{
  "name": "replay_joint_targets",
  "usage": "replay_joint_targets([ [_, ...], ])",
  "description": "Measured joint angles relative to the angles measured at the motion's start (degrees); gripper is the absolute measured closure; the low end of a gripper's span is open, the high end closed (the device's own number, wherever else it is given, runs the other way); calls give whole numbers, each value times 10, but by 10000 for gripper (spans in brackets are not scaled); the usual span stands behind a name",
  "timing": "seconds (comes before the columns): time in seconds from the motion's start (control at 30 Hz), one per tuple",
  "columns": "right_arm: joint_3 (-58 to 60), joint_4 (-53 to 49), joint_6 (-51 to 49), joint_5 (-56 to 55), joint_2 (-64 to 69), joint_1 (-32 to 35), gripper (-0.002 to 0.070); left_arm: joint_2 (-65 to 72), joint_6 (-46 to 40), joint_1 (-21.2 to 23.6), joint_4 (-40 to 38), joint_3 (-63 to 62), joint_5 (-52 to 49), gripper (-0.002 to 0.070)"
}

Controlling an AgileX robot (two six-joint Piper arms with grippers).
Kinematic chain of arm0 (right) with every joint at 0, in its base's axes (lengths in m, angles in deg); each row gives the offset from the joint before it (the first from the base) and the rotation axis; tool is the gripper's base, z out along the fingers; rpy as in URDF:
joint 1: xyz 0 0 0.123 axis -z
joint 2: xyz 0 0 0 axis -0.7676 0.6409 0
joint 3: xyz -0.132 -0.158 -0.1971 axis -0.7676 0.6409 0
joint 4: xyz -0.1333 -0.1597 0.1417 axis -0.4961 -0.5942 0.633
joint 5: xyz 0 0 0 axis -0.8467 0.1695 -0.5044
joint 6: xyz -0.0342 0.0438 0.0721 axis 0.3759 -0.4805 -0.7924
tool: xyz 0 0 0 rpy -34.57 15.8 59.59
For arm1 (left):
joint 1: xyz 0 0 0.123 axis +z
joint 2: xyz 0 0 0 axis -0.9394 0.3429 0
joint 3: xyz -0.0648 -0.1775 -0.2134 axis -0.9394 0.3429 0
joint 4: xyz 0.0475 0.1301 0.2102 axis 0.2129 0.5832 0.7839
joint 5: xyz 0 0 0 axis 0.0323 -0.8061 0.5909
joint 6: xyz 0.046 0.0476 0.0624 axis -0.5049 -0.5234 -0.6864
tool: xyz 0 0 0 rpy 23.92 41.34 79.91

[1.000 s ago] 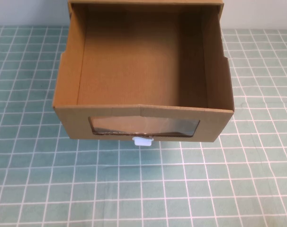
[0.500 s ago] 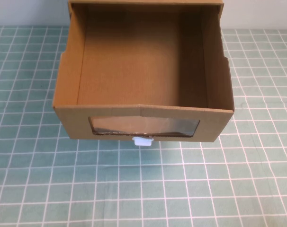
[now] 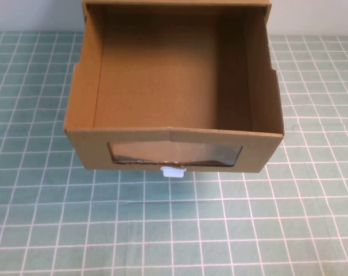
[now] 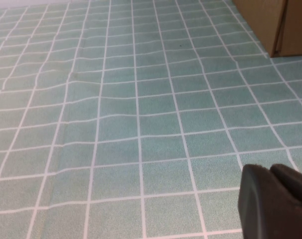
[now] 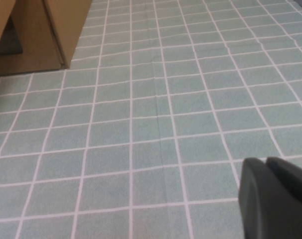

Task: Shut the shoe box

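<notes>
The shoe box (image 3: 174, 86) is a brown cardboard drawer, pulled out toward me and empty inside. Its front has a wide clear window (image 3: 175, 154) with a small white handle (image 3: 174, 172) below it. A corner of the box shows in the left wrist view (image 4: 275, 22) and in the right wrist view (image 5: 46, 30). My left gripper (image 4: 270, 172) is shut and empty, low over the mat, well away from the box. My right gripper (image 5: 266, 165) is shut and empty, also over the mat away from the box. Neither gripper shows in the high view.
The green mat (image 3: 174, 230) with a white grid covers the table. A pale wall runs behind the box at the far edge.
</notes>
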Motion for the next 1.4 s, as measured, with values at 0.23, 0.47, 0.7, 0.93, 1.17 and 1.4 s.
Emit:
replay_joint_targets([
  [0.23, 0, 0, 0, 0, 0, 0, 689, 0, 0, 0, 0, 0, 0, 680],
  [0.47, 0, 0, 0, 0, 0, 0, 689, 0, 85, 0, -81, 0, 99, 680],
  [0.7, 0, 0, 0, 0, 0, 0, 689, 0, 165, 0, -133, 0, 192, 680],
  [0.93, 0, 0, 0, 0, 0, 0, 689, 91, 188, 0, -142, -118, 52, 680],
  [1.17, 0, 0, 0, 0, 0, 0, 689, 362, 18, 0, -163, -399, -131, 680],
  [1.4, 0, 0, 0, 0, 0, 0, 689, 608, -182, 0, -268, -658, -231, 680],
])
